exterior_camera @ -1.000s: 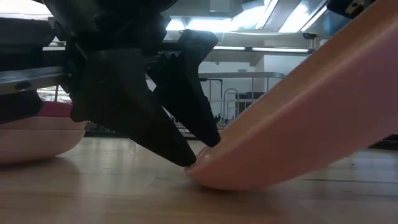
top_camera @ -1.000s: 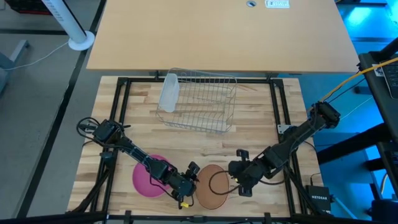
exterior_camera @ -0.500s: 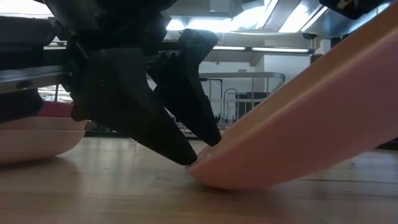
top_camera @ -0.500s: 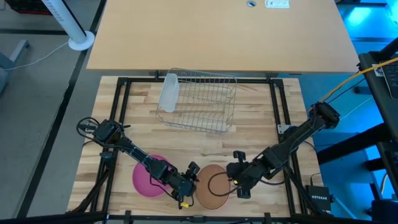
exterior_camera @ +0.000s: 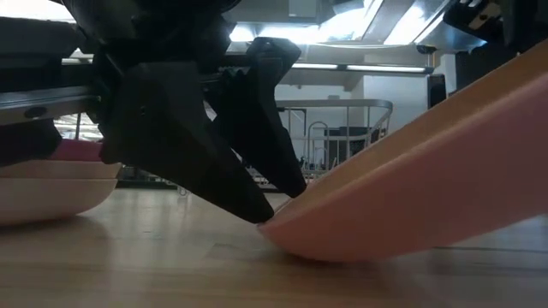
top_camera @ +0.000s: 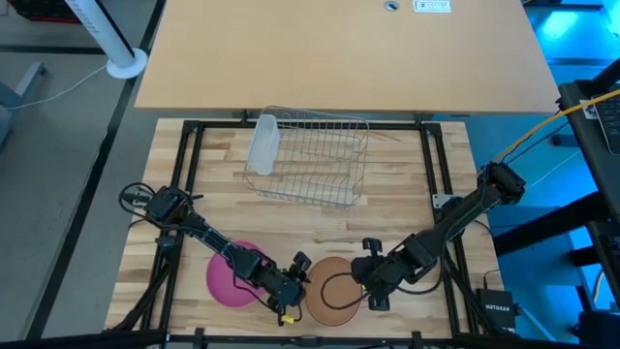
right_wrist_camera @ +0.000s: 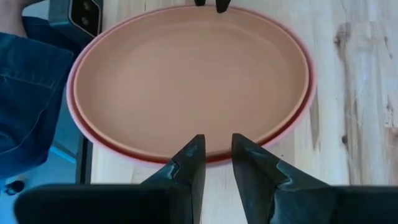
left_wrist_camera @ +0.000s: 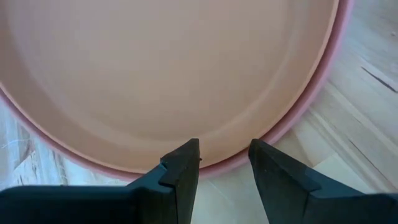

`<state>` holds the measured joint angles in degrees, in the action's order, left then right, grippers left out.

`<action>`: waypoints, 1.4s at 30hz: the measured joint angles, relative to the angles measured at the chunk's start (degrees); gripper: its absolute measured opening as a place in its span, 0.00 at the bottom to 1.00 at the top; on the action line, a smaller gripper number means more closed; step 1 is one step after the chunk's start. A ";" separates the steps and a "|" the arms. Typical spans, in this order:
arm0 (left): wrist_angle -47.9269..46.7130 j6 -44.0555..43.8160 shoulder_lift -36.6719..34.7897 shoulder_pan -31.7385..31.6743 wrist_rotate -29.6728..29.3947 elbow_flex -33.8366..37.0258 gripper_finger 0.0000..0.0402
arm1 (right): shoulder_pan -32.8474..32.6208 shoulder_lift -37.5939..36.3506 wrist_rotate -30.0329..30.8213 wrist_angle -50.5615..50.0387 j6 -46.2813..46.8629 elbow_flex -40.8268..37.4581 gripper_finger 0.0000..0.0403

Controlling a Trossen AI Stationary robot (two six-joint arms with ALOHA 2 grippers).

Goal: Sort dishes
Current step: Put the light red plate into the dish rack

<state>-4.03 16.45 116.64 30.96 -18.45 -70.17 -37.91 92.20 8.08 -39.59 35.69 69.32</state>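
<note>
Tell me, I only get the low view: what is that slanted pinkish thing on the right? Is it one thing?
Observer: It's two things. A brown plate sits nested in a pale pink plate.
Operator: And the dark prongs touching it?
Observer: That's the left gripper, open at the stack's edge. The right gripper is at the opposite edge.
Operator: Anything I'm missing farther back?
Observer: A whitish cup sits at the left end of the wire rack.
</note>
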 joint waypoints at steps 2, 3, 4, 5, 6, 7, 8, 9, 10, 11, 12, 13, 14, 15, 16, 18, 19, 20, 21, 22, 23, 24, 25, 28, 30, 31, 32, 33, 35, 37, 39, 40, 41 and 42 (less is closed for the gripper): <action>-0.02 0.01 0.00 0.00 0.01 0.00 0.35 | 0.00 0.00 -0.93 -0.18 -0.02 0.00 0.21; -0.02 0.00 -0.01 0.00 0.00 0.00 0.35 | 0.00 0.00 -1.21 -0.57 -0.04 0.00 0.21; 0.00 0.01 -0.02 0.00 -0.03 0.00 0.35 | 0.00 0.00 -1.25 -1.03 -0.03 0.00 0.21; 0.00 0.01 -0.02 0.00 -0.03 0.00 0.35 | 0.00 -0.01 -1.36 -1.42 -0.05 0.00 0.21; 0.02 0.01 -0.02 0.00 -0.03 0.00 0.35 | 0.00 -0.02 -1.85 -1.72 -0.18 0.00 0.21; 0.02 0.01 -0.02 0.00 -0.03 0.00 0.35 | 0.00 -0.02 -2.35 -2.09 -0.19 0.00 0.21; 0.02 0.01 -0.02 0.00 -0.02 -0.02 0.35 | 0.00 -0.02 -2.85 -2.46 -0.24 0.00 0.21; 0.04 0.01 -0.02 0.00 -0.03 -0.02 0.35 | 0.00 -0.04 -3.17 -2.60 -0.43 0.00 0.21; 0.03 0.01 -0.02 0.00 -0.02 -0.02 0.35 | 0.00 -0.04 -3.17 -2.56 -0.97 0.00 0.21; 0.02 0.01 -0.02 0.00 -0.01 -0.02 0.35 | 0.00 -0.04 -3.17 -2.47 -1.44 0.00 0.21; 0.02 0.01 -0.02 0.00 -0.03 -0.02 0.35 | 0.00 -0.04 -3.17 -2.45 -1.53 0.00 0.21; 0.02 0.01 -0.02 0.00 -0.03 -0.02 0.35 | 0.00 -0.04 -3.17 -2.47 -1.52 0.00 0.21; 0.02 -0.01 -0.02 0.00 -0.01 -0.02 0.35 | 0.00 -0.06 -3.17 -2.47 -1.53 0.00 0.21; 0.02 0.01 -0.02 0.00 -0.01 -0.02 0.35 | 0.00 -0.07 -3.17 -2.48 -1.55 0.00 0.21; 0.02 0.01 -0.02 0.00 -0.01 -0.02 0.35 | 0.00 -0.07 -3.17 -2.51 -1.64 0.00 0.21; 0.02 0.01 -0.02 0.00 -0.01 -0.02 0.35 | 0.00 -0.07 -3.18 -2.54 -1.74 0.00 0.21; 0.00 0.01 -0.02 0.00 0.01 -0.02 0.35 | 0.00 -0.07 -3.19 -2.54 -1.74 0.00 0.21; 0.00 0.01 -0.02 0.00 0.01 -0.02 0.35 | 0.00 -0.07 -3.19 -2.54 -1.76 0.00 0.21; 0.00 0.01 -0.02 0.00 0.01 -0.02 0.35 | 0.00 -0.07 -3.19 -2.54 -1.76 0.00 0.21; 0.00 0.01 -0.02 0.00 0.01 -0.02 0.35 | 0.00 -0.07 -3.19 -2.57 -1.76 0.00 0.21; 0.00 0.01 -0.02 0.00 0.01 -0.02 0.35 | 0.00 -0.07 -3.19 -2.66 -1.76 0.00 0.21; 0.00 0.01 -0.02 0.00 0.01 -0.02 0.35 | 0.00 -0.07 -3.19 -2.83 -1.76 0.00 0.21; 0.00 -0.01 -0.02 0.00 0.01 -0.02 0.35 | 0.00 -0.07 -3.19 -3.06 -1.76 0.00 0.21; 0.00 0.00 -0.02 0.00 0.01 -0.02 0.35 | 0.00 -0.07 -3.19 -3.66 -1.76 0.00 0.21; 0.02 0.01 -0.02 0.00 0.01 -0.02 0.35 | 0.00 -0.08 -3.16 -3.45 -1.74 -0.48 0.21; 0.03 -0.01 -0.02 0.00 0.03 -0.02 0.35 | 0.00 -0.09 -3.15 -3.46 -1.74 -0.86 0.21; 0.09 0.01 -0.02 0.00 0.04 -0.02 0.35 | 0.00 -0.09 -3.15 -3.52 -1.68 -1.24 0.21; 0.13 0.01 -0.02 0.02 0.04 -0.02 0.35 | 0.00 -0.09 -3.15 -3.47 -1.65 -1.60 0.21; 0.13 0.08 -0.02 0.02 0.04 -0.02 0.35 | 0.00 -0.09 -3.10 -3.45 -1.59 -2.20 0.21; 0.19 0.75 -0.02 0.02 0.04 -0.02 0.35 | 0.00 -0.09 -3.10 -3.34 -1.27 -2.76 0.21; 0.46 1.30 -0.02 0.03 0.04 -0.02 0.35 | 0.00 -0.09 -2.82 -2.58 -1.06 -3.34 0.21; 0.48 1.40 -0.02 0.04 0.04 -0.02 0.35 | 0.00 -0.10 -2.72 -1.74 -1.04 -3.76 0.21; 0.46 1.47 -0.03 0.04 0.04 -0.02 0.35 | 0.00 -0.11 -2.67 -0.91 -1.05 -4.13 0.21; 0.46 1.57 -0.05 0.04 0.03 -0.02 0.35 | 0.00 -0.11 -2.64 -0.01 -1.06 -4.45 0.21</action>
<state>-3.58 18.02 116.59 31.00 -18.42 -70.19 -37.91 92.09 5.44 -39.61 34.63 64.87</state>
